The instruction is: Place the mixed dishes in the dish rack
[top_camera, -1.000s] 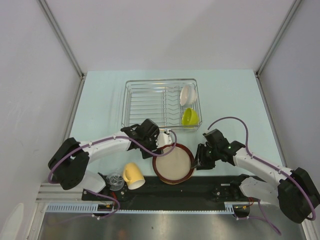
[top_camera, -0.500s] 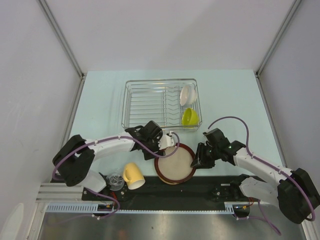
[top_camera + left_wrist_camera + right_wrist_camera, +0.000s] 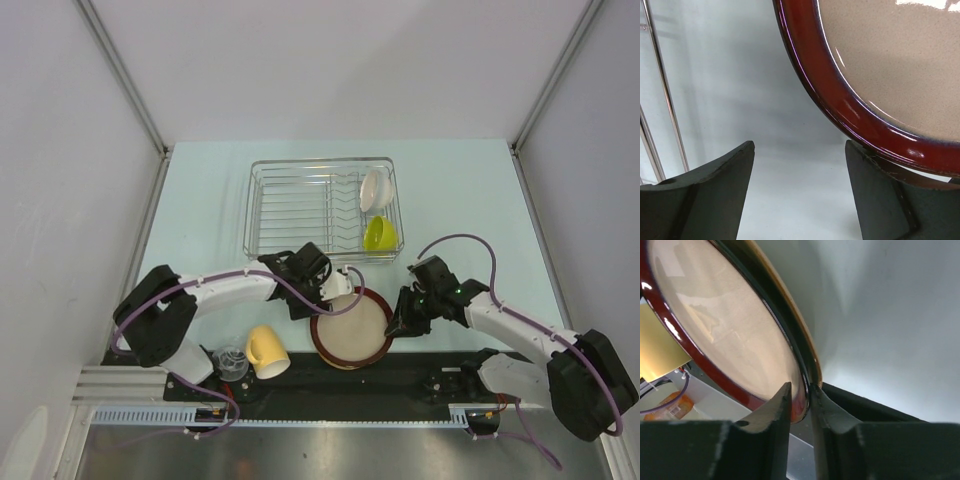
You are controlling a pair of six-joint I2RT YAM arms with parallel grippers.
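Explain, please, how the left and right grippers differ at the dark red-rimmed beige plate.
The left gripper is open, the right gripper shut on the dark red-rimmed beige plate. The left gripper is at its far rim, the right gripper at its right. Both are dark.

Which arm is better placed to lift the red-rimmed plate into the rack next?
Right, probably. The right gripper is shut on the rim of the red-rimmed plate, while the left gripper is open beside that rim, holding nothing, though it sits nearer the dish rack.
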